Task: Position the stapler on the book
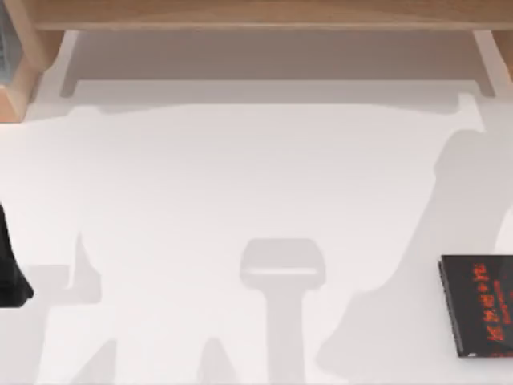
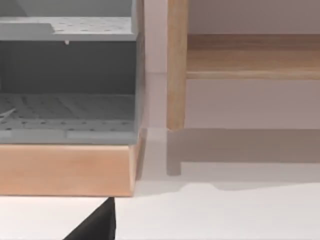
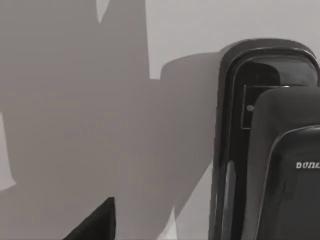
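Note:
The book (image 1: 479, 305) lies flat at the table's right edge, black with red lettering, partly cut off by the top view's border. The stapler (image 3: 270, 150) is black and glossy, seen close up in the right wrist view on the white table, with pale lettering on its top. A dark part of my right gripper (image 3: 95, 222) shows beside it, apart from the stapler. A black piece of my left arm (image 1: 10, 273) sits parked at the table's left edge, and a dark part of my left gripper (image 2: 95, 222) shows over the table.
A wooden shelf (image 1: 256, 16) runs along the back of the table. At the back left stands a grey perforated rack (image 2: 65, 100) on a wooden base (image 2: 65, 170), next to a wooden post (image 2: 176, 65). Arm shadows fall across the white table (image 1: 200, 184).

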